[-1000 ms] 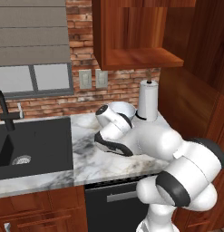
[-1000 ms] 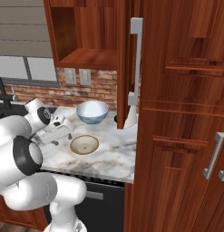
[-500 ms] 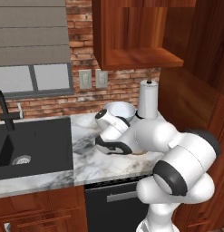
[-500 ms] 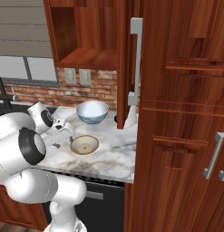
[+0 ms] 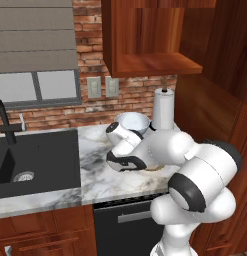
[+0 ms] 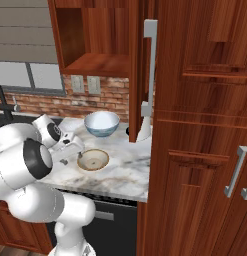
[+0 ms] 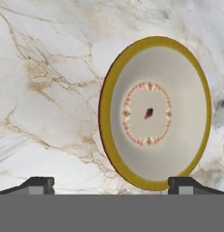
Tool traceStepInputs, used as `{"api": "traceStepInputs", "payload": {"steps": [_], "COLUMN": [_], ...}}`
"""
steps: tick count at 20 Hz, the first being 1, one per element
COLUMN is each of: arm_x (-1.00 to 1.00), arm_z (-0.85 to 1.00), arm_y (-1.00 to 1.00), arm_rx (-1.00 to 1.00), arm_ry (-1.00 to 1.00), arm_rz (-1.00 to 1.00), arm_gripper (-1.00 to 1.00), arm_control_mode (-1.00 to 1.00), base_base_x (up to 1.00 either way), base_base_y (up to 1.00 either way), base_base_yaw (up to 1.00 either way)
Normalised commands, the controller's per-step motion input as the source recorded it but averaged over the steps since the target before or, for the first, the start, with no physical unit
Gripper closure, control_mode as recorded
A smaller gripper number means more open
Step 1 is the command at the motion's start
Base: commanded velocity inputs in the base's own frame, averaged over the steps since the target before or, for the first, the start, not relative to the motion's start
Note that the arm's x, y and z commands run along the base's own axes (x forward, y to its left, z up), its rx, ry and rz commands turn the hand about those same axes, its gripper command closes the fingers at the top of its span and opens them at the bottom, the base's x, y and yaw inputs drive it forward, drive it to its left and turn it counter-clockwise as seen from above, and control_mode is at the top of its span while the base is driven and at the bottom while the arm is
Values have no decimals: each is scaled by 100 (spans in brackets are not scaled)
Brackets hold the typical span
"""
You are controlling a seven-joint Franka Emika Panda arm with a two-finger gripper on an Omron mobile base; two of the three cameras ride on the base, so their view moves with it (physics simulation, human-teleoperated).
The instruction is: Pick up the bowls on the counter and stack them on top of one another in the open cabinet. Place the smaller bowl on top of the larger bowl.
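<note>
The shallow bowl [image 7: 154, 113] was tan inside with a mustard-brown rim and a ring of red marks. The deep bowl [image 6: 101, 123] was white and blue. The counter [image 7: 50, 90] was white marble, veined brown and grey.
</note>
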Motion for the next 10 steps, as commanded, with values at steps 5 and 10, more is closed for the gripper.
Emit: {"api": "traceStepInputs", "payload": {"steps": [5,10], "arm_x": [5,15], "arm_z": [-1,-1], "arm_y": [-10,-5], "arm_rx": [1,1], "arm_ry": [-1,-1], "arm_rz": [0,0], "arm_gripper": [-100,-100], "arm_control_mode": [-100,-100], "base_base_x": [0,0], "base_base_y": [0,0], "base_base_yaw": [0,0]}}
